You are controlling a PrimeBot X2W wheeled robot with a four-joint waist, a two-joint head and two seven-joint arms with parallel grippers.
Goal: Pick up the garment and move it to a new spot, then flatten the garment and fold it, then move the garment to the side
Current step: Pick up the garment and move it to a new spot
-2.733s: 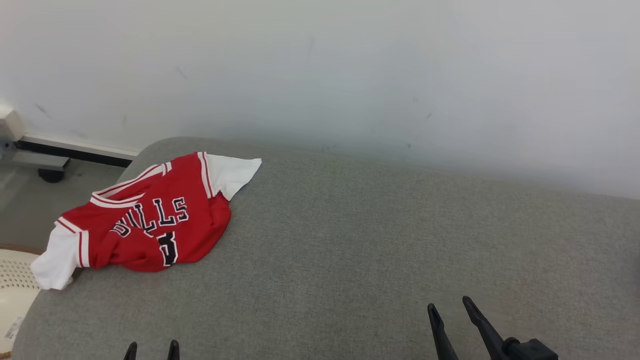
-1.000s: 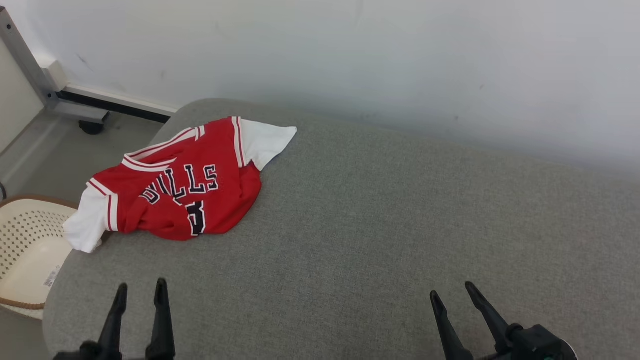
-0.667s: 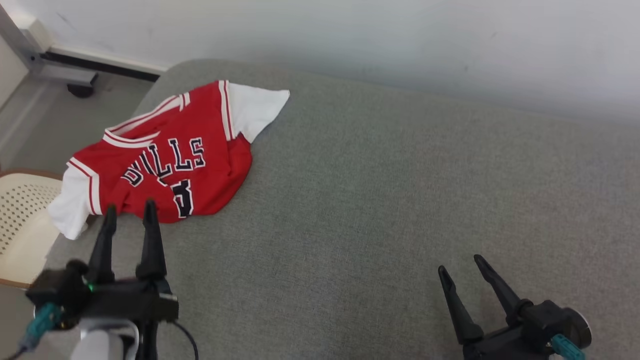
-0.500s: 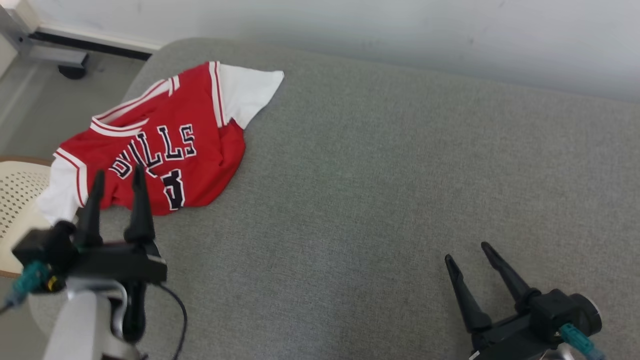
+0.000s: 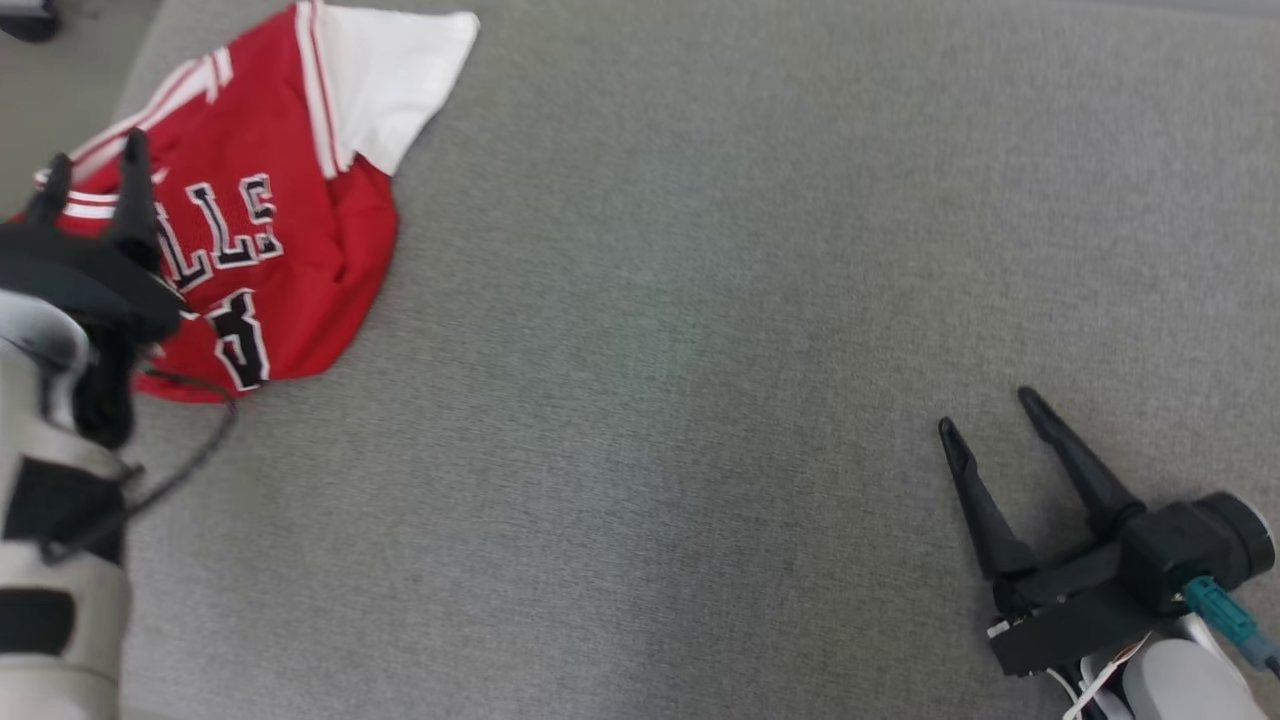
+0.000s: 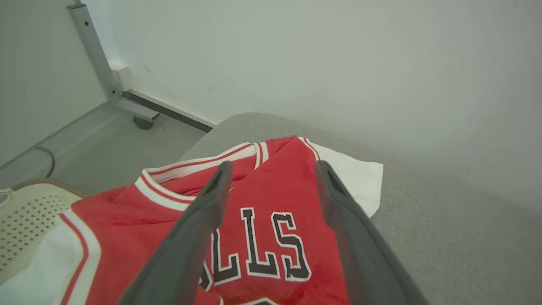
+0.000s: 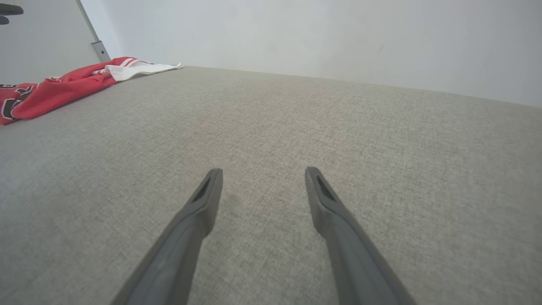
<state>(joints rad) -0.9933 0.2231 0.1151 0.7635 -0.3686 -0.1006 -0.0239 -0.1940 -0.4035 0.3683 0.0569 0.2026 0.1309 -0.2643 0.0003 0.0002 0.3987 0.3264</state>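
- We see the garment (image 5: pixel 290 200), a red jersey with white sleeves and red-and-white striped trim, lying crumpled on the grey cushion (image 5: pixel 700 350) at its rounded corner, the corner nearest the white wall (image 6: pixel 296 63).
- In the left wrist view the chest lettering on the garment (image 6: pixel 271 190) reads "LLS" in black capitals edged in white. Any letters before these are hidden behind a finger.
- Below the lettering a black numeral is partly folded under, and we cannot read it.
- The left gripper (image 5: pixel 95 155) hangs over that same corner of the cushion, above the jersey's chest. Its fingers are spread wide and hold nothing, and from its own camera the left gripper (image 6: pixel 273 167) frames the collar and the lettering.
- The right gripper (image 5: pixel 985 410) is over bare fabric towards the cushion's other end, fingers parted and empty. From its wrist the right gripper (image 7: pixel 263 170) points along the cushion, with the garment (image 7: pixel 55 91) at the far corner.
- Off the cushion's corner stands a cream perforated object (image 6: pixel 25 212).
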